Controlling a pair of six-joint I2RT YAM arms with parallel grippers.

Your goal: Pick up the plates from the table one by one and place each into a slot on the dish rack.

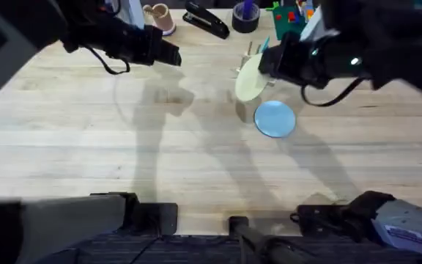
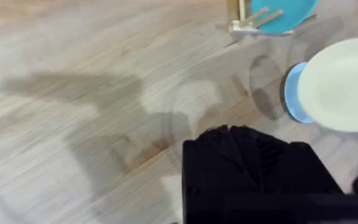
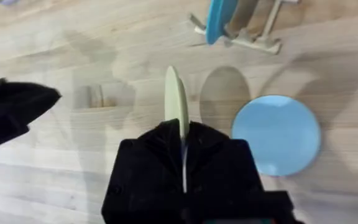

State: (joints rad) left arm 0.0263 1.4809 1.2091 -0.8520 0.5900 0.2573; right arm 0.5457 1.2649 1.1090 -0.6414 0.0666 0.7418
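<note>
Gripping cream plate [image 3: 175,106] edge-on, right hand [image 3: 182,158] near dish rack [image 3: 244,34]

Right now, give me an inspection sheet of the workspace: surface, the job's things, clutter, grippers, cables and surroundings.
Surface: light wood table, bare across the middle, with arm shadows.
Job's things: cream plate held on edge, above the table; light blue plate lying flat on the table; teal plate standing in the dish rack.
Clutter: along the far edge, a cup, a black stapler, a dark round holder with a purple item in it and a green item.
Grippers: right gripper has its fingers shut on the cream plate, near the rack; left gripper shut, holding nothing, above the table.
Cables: black cable loops under each raised arm.
Surroundings: two more arms and their black mounts along the near edge, dark area beyond the table.
</note>
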